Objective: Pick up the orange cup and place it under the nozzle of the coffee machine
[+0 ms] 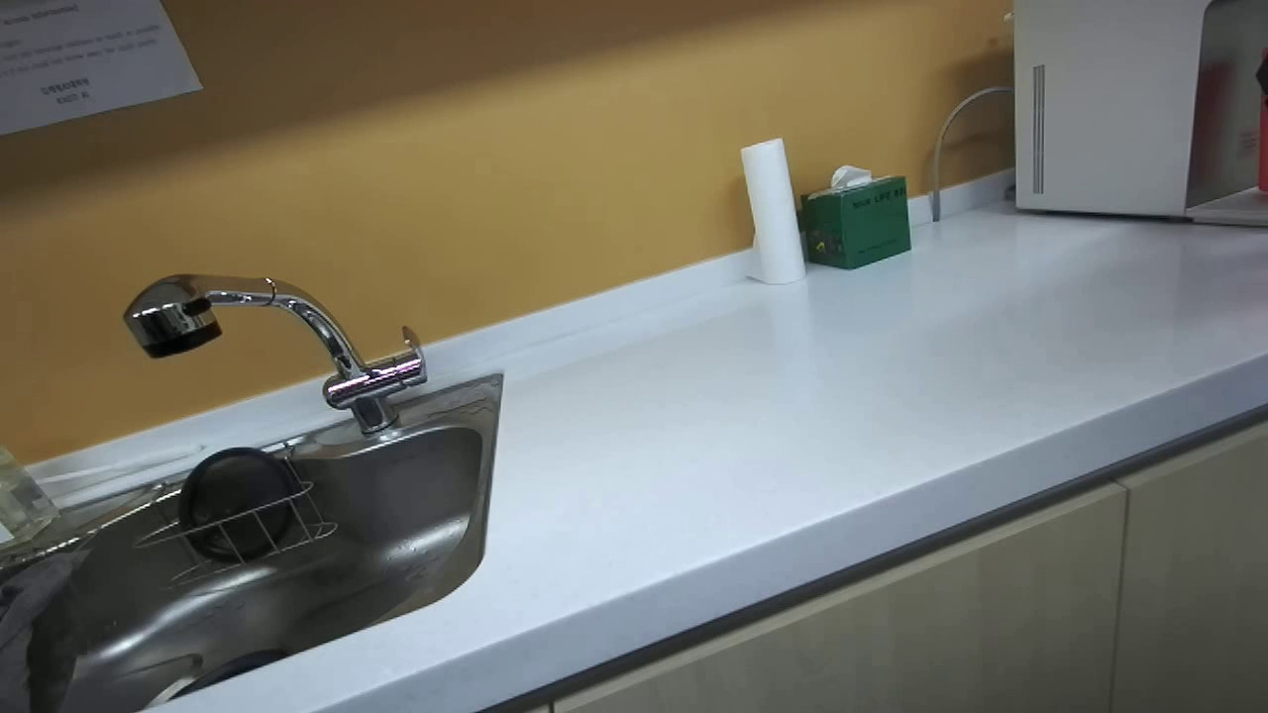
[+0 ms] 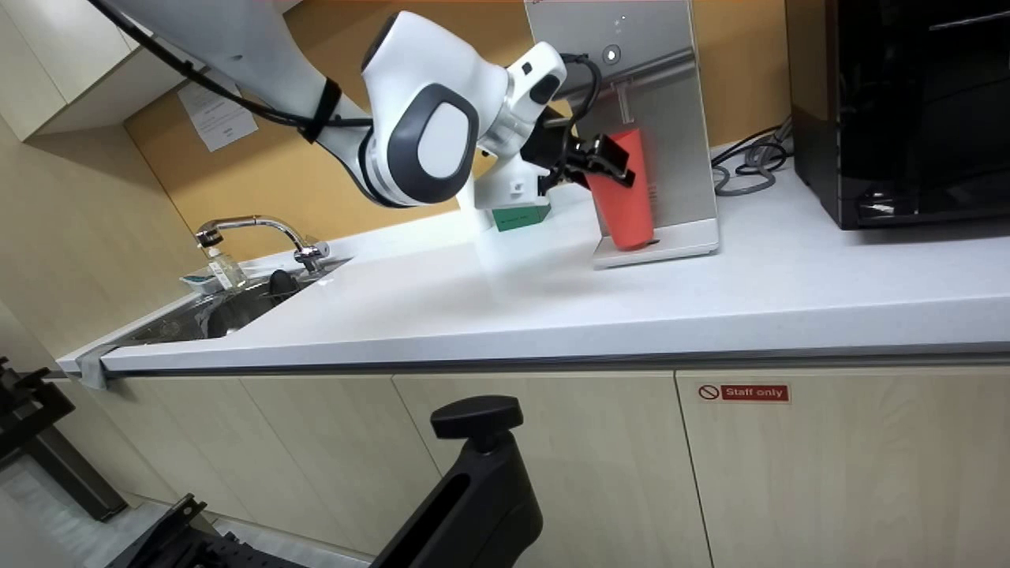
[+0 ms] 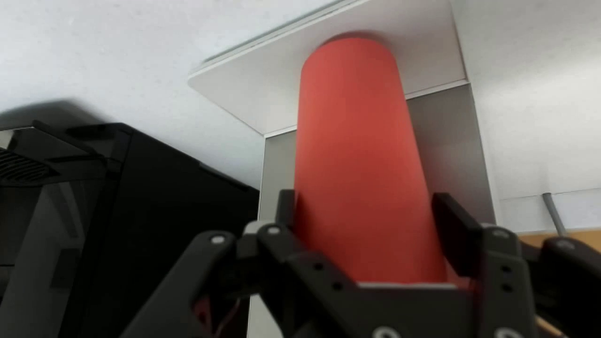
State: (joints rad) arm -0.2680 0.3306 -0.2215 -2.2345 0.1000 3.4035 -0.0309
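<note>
The orange cup stands nearly upright, leaning slightly, over the base tray of the coffee machine, below its small nozzle. My gripper is at the cup's upper part. In the wrist view the fingers press against both sides of the cup, which hides the nozzle. The cup's foot is at the tray; a thin dark shadow rims it, so I cannot tell if it rests fully. In an exterior view the machine is cut by the edge and only a red sliver shows.
A black appliance stands beside the machine with loose cables between. A green tissue box and a white roll stand at the wall. A chrome tap and sink are at the far end.
</note>
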